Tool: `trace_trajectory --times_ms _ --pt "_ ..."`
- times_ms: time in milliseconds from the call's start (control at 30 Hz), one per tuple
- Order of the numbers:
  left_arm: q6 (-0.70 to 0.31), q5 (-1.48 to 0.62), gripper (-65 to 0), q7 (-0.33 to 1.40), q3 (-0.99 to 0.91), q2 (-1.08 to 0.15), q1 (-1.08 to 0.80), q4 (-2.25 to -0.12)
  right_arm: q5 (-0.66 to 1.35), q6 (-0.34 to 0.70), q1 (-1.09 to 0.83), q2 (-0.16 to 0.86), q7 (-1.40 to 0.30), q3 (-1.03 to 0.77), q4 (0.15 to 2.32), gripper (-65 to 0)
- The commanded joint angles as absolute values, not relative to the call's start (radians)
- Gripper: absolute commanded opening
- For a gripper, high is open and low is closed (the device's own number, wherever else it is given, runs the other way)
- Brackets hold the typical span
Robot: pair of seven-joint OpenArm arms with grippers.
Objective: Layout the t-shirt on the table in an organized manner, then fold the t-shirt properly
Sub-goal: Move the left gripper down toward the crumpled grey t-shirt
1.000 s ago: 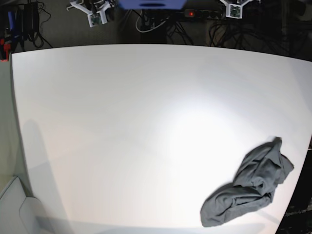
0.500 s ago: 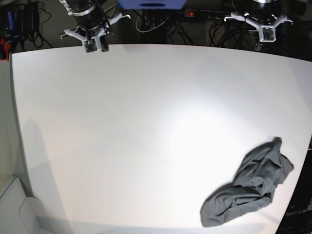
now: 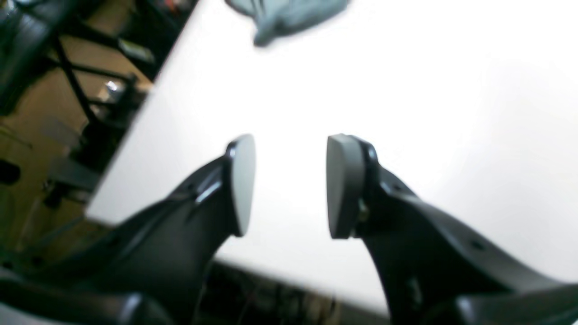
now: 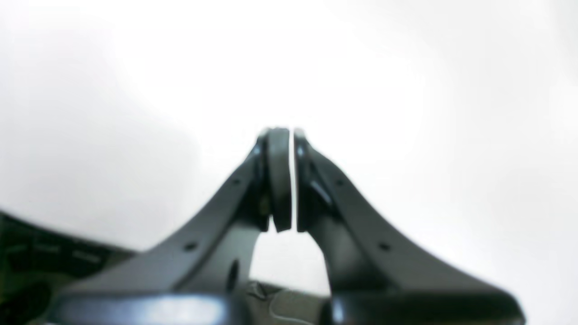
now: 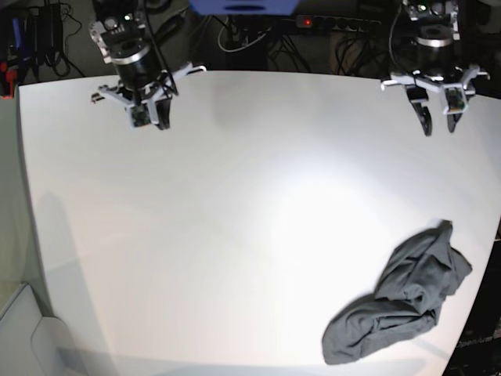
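Observation:
The dark grey t-shirt (image 5: 403,299) lies crumpled in a heap near the front right corner of the white table (image 5: 235,219); its edge shows blurred at the top of the left wrist view (image 3: 284,16). My left gripper (image 5: 438,124) hangs over the table's far right edge, well behind the t-shirt, its jaws open with nothing between them (image 3: 289,185). My right gripper (image 5: 160,123) hovers over the far left part of the table, shut and empty (image 4: 287,180).
Cables, a power strip (image 5: 329,22) and dark gear lie behind the table's far edge. The table's right edge runs close by the t-shirt. A grey stand (image 5: 19,329) sits at the front left corner.
Both arms have come forward from behind the table's far edge over the tabletop. The left gripper has opened. The t-shirt has not moved.

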State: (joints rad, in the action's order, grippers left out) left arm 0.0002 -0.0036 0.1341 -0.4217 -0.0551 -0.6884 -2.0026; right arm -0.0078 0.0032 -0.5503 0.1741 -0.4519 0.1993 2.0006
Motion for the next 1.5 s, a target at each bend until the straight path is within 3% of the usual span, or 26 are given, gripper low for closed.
trace_trajectory --times_ms 0,167,433,600,933,1467 --pt "0.004 -0.001 -40.4 0.108 -0.426 -0.068 -0.676 -2.017 -0.007 0.005 -0.521 0.173 -0.449 0.2 2.017 -65.0" --pt "0.004 0.007 -40.3 0.13 -0.426 -0.073 -0.53 -2.003 -0.004 0.005 -0.407 0.166 -0.59 0.206 2.017 -65.0" --pt "0.001 0.001 -40.3 0.487 -0.515 -0.079 -0.208 -1.986 -0.004 0.007 -0.351 0.157 -0.625 0.206 2.015 -65.0" --pt "0.001 0.001 -40.3 0.59 -0.549 -0.122 -0.059 -1.937 -0.002 0.007 -0.343 0.156 -0.624 0.206 2.014 -65.0" --pt "0.001 -0.001 -40.3 0.588 -0.544 -0.171 0.061 -1.722 -0.002 0.007 -0.34 0.156 -0.624 0.206 2.009 -65.0" --pt "0.004 0.005 -40.2 0.524 -0.549 -0.177 0.096 -1.67 -0.002 0.007 -0.343 0.156 -0.624 0.206 2.009 -65.0"
